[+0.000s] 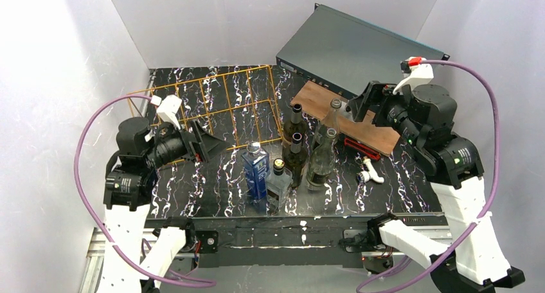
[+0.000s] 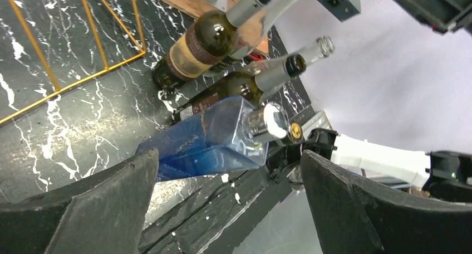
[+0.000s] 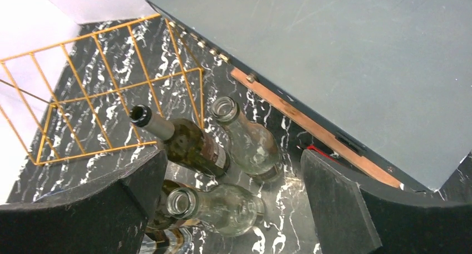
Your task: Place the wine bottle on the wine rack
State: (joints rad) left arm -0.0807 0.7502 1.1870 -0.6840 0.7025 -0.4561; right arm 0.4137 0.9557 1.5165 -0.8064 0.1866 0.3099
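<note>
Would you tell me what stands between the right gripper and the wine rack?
Right wrist view: a dark wine bottle and a clear bottle stand there.

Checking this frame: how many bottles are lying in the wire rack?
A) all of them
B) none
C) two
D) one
B: every bay of the rack shows only the table beneath it. The bottles, such as the blue bottle, stand upright outside the rack, off its near right corner.
</note>
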